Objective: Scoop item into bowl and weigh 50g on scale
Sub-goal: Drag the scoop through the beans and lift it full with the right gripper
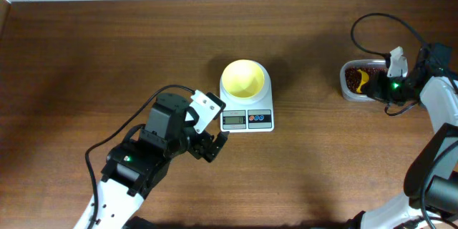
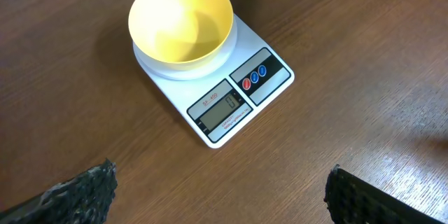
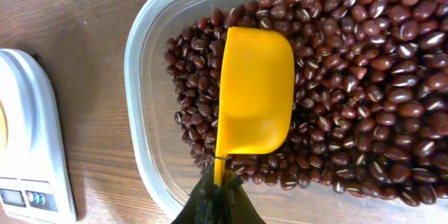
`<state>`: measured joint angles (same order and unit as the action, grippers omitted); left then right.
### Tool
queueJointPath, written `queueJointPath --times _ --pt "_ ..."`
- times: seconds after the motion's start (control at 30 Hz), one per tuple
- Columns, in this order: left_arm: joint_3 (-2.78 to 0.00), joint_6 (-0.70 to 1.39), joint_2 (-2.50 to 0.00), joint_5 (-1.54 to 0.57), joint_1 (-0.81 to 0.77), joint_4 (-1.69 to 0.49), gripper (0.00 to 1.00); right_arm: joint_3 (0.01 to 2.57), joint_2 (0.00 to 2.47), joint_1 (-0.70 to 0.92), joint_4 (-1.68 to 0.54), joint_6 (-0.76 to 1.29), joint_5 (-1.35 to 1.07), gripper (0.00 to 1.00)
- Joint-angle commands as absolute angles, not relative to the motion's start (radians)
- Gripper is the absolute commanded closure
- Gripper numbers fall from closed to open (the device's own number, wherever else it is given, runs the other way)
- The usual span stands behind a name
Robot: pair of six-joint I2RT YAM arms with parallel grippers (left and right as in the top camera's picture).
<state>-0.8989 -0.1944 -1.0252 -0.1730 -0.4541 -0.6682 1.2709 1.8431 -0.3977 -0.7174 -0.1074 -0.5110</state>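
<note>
The pale yellow bowl [image 1: 243, 79] stands empty on the white scale [image 1: 247, 118] at the table's middle; both also show in the left wrist view, the bowl [image 2: 180, 19] on the scale [image 2: 231, 105]. My left gripper [image 1: 215, 145] is open and empty, just left of the scale's front. The red beans [image 3: 364, 91] fill a clear plastic container [image 1: 358, 79] at the right. My right gripper [image 3: 218, 199] is shut on the handle of a yellow scoop [image 3: 255, 91], which lies empty, hollow side up, over the beans.
The container's clear rim [image 3: 143, 112] sits near the scale's edge [image 3: 28, 133] in the right wrist view. A black cable [image 1: 372, 25] loops behind the container. The left arm's cable [image 1: 114, 139] trails over the table.
</note>
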Motion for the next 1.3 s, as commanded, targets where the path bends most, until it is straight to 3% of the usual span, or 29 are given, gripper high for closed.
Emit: queueJointPath --times 0.0,1.27 --pt "-0.891 -0.211 -1.026 -0.187 -0.458 -0.667 0.01 1.254 1.891 -0.394 -0.725 -0.096 -0.520 0.96" --pt "-0.891 -0.211 -1.026 -0.187 -0.458 -0.667 0.01 1.254 1.892 -0.657 -0.729 -0.070 -1.026 0.96"
